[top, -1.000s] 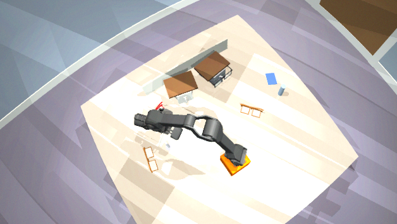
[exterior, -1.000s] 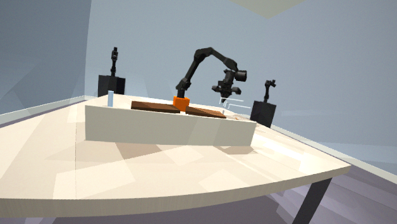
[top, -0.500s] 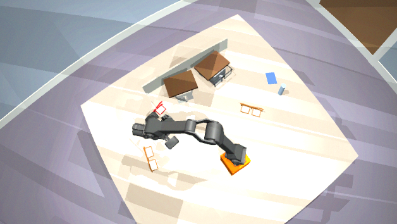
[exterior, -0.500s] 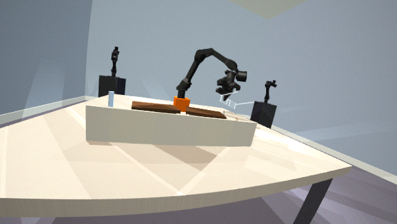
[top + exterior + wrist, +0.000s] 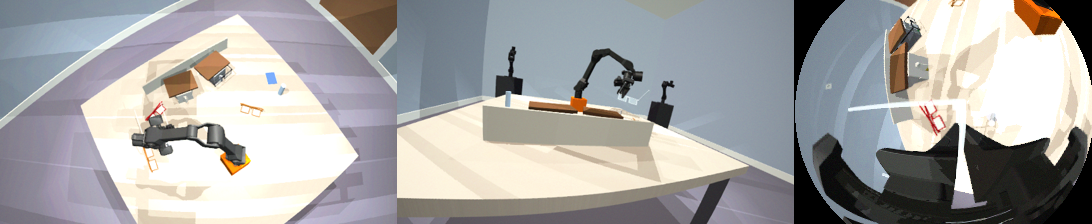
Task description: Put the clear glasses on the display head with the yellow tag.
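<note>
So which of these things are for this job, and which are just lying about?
For the job:
- clear glasses, in the tool
- bare head, probably

Just about:
- red glasses
- two orange glasses
- blue card
- cylinder
- other head, not to be disturbed
</note>
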Controlling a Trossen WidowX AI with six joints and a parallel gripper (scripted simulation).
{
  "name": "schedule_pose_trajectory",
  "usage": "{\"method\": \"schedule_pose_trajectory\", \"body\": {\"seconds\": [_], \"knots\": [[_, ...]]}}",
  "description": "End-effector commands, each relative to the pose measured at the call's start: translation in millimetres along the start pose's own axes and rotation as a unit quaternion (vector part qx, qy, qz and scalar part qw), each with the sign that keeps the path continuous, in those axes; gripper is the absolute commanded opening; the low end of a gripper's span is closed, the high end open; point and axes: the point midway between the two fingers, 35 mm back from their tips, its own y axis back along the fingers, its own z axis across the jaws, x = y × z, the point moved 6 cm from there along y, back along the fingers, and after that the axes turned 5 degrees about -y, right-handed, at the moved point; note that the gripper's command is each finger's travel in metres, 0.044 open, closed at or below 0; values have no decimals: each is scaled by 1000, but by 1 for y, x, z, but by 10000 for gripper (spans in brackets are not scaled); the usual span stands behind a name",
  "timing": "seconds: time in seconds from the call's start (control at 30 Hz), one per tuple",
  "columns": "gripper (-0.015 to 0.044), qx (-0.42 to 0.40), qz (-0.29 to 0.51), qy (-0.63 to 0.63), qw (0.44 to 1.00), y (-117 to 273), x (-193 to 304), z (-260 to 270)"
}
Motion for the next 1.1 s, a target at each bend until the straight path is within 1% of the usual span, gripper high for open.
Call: {"method": "schedule_pose_trajectory", "body": {"seconds": [0.0, 0.17, 0.23, 1.07], "knots": [[0, -19, 7, -57, 998, 8, -1, -4], [0, -33, 14, -108, 994, 13, 0, -9], [3, -26, 10, -86, 996, 10, 1, -8], [0, -26, 10, -86, 996, 10, 1, -8]]}}
